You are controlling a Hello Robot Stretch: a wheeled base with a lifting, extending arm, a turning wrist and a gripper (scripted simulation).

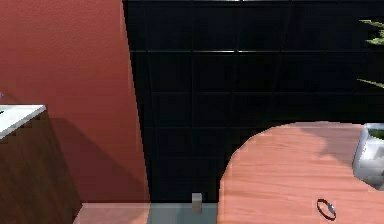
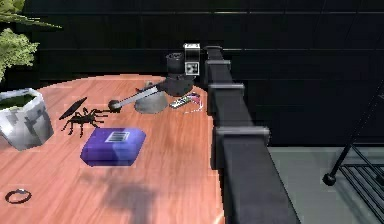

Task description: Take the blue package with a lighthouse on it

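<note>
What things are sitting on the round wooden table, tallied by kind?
Potted plant: 1
Blue package: 1
Black spider-shaped thing: 1
Ring: 1
Other things: at least 2
Total: at least 6

Room in a home: a dining or living corner beside dark glass.
A rounded wooden counter [image 1: 290,170] stands near a red painted wall [image 1: 70,60] and a tall dark window wall [image 1: 230,80] divided by a thin grid. On the counter is a leafy plant [image 2: 15,45] in a pale grey pot [image 2: 25,120]. Household odds and ends lie on the wood: a small ring [image 1: 327,208], a black spider figure [image 2: 82,118], a blue package [image 2: 113,146]. At the forward view's left is a dark wooden cabinet [image 1: 30,170] with a white top.
</note>
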